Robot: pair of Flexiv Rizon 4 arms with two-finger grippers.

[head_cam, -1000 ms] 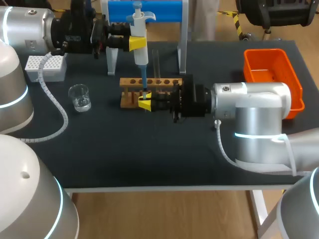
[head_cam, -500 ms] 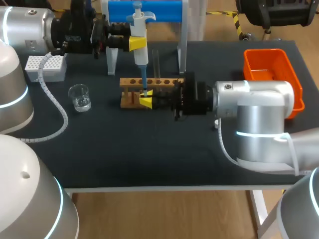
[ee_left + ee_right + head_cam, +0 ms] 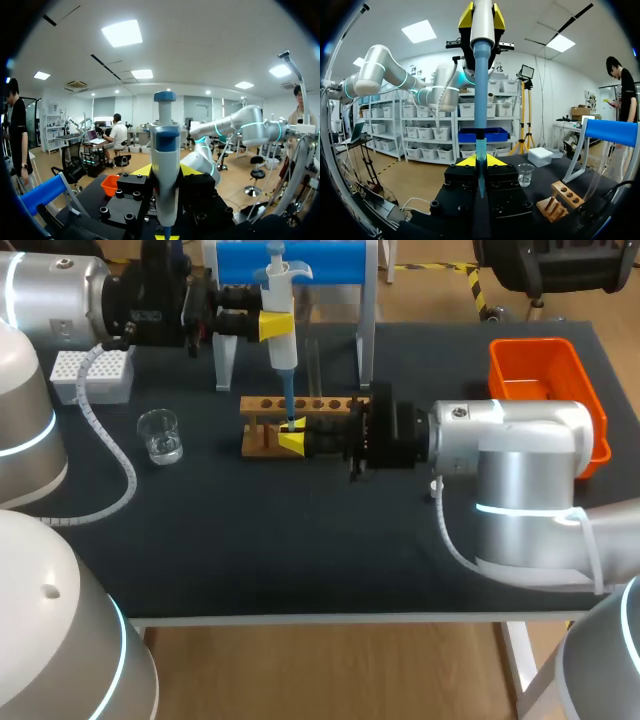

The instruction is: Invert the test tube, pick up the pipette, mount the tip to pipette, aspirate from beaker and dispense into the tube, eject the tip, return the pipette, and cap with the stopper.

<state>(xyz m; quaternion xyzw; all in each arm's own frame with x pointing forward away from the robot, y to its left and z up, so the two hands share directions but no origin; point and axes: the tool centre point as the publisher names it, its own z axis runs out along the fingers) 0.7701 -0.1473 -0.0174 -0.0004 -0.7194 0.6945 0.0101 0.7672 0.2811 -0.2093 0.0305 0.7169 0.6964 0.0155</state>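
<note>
Working over a dark table [image 3: 250, 540], holding the left arm [image 3: 60, 290] level along the far left edge and the right arm [image 3: 510, 450] level across the middle from the right side. Sharing the surface with a blue stand [image 3: 320, 260] at the far edge, an orange bin [image 3: 530, 343] at the far right, a wooden rack [image 3: 330, 403] near the middle, a white tip box [image 3: 92, 375] at the far left and a glass beaker [image 3: 160, 435] just in front of that box. Clamping the left gripper [image 3: 275, 325] on the body of the pipette [image 3: 283, 345], both yellow fingertips pressing its sides, and holding it upright in front of the stand, above the rack. Pointing the blue tip [image 3: 480, 147] straight down between the fingers of the right gripper [image 3: 292, 443]. Pinching that gripper nearly closed just in front of the rack, grasping the tip there, while making out its clear end below the fingers in the right wrist view.
</note>
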